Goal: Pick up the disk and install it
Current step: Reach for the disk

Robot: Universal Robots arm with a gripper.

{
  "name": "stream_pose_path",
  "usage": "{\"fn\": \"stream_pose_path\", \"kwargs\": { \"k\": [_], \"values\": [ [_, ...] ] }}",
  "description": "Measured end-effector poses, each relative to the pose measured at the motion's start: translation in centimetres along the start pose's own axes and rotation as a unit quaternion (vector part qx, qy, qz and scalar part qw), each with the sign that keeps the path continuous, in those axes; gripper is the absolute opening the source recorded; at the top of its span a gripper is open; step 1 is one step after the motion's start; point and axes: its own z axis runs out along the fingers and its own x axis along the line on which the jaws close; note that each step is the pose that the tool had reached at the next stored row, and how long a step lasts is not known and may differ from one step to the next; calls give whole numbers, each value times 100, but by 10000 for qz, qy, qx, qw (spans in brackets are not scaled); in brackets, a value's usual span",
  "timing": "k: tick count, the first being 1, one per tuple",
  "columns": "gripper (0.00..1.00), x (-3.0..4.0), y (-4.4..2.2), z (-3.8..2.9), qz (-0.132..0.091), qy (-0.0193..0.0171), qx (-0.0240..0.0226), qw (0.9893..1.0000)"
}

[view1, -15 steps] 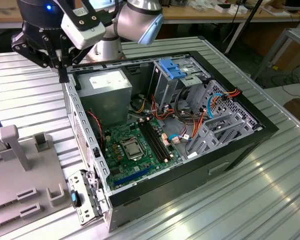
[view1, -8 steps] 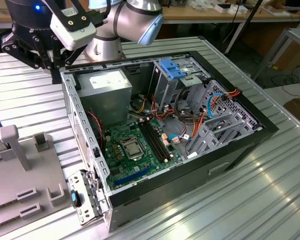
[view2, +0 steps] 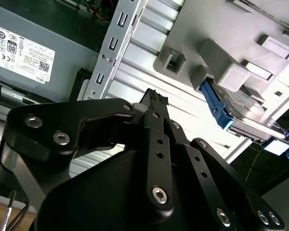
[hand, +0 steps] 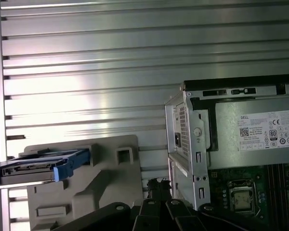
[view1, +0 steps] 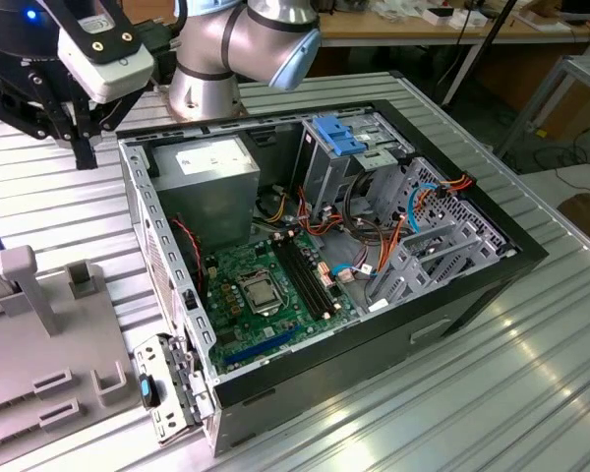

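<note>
Disk (view2: 253,113) parked in holder (view2: 221,67); fingers (view2: 154,103) closed on nothing.
Exterior view: gripper (view1: 83,159) over table (view1: 531,374), w/ holder (view1: 39,324) near. Second wrist view: disk slotted in holder. First wrist view: disk (hand: 29,169) edge-on; prob. stiff, heavyish, shock-sensitive. Grip across blue rails.

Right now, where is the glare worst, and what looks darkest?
Exterior view: bright streaks on the ribbed metal table at the exterior view's right; first wrist view: a white band across the table's ribs; second wrist view: the black claw is darkest.
</note>
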Motion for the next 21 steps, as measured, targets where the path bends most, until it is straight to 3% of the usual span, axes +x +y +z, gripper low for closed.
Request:
{"fn": "stream_pose_path", "kwargs": {
  "k": [2,5,21],
  "values": [
    [11,44,-3,-1,0,0,0,10000],
    [11,188,-10,-5,0,0,0,10000],
    [11,610,-34,-16,0,0,0,10000]
  ]
}}
